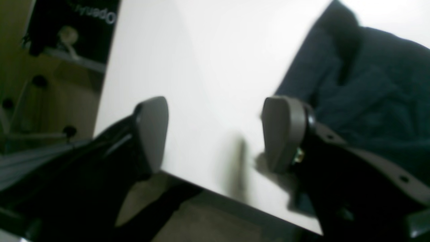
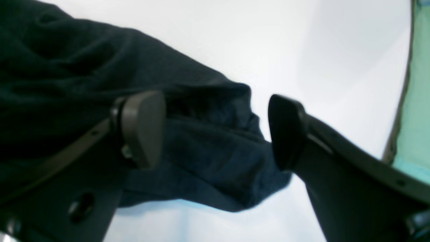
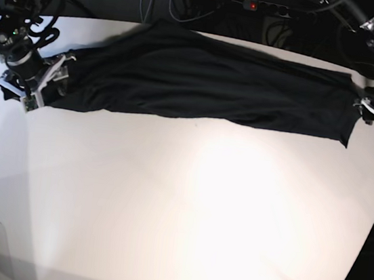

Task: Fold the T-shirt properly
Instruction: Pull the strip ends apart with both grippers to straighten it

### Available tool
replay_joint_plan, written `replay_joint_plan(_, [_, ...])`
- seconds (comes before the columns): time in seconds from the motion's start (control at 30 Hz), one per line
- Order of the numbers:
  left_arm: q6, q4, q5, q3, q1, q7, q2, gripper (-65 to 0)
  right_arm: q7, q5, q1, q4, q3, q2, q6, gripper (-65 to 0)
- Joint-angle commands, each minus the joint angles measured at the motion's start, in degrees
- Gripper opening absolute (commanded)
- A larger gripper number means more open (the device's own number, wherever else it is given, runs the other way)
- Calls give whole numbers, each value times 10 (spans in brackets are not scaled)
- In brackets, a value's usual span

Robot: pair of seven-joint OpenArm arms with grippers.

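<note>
- We see the T-shirt (image 3: 208, 81) lying as a long dark band across the far part of the white table (image 3: 185, 208).
- Our left gripper (image 1: 215, 134) stands wide apart over bare table, its pads holding nothing, the shirt's edge just beside one finger.
- Our right gripper (image 2: 215, 129) also gapes wide; a bunched shirt end lies between its fingers, unpinched.

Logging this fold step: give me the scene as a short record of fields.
garment: black T-shirt, folded into a long band across the far half of the white table
left gripper: open, empty, beside the shirt's end
right gripper: open, shirt end between its fingers, not clamped
near half of table: bare
</note>
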Motion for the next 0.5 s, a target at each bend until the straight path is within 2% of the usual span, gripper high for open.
replay_joint_plan(0.0, [3,11,-2,0,-8,-7,-10,-226,13,4,5,9,9,8,-3,-174])
replay_joint_plan(0.3, [3,12,-2,3,-25,-4,-5,-226,13,4,5,8,25,10,-3,-174])
replay_joint_plan(0.47, [3,19,-7,39,-38,64,-7,-225,13,4,20,-11,45,9,-3,-174])
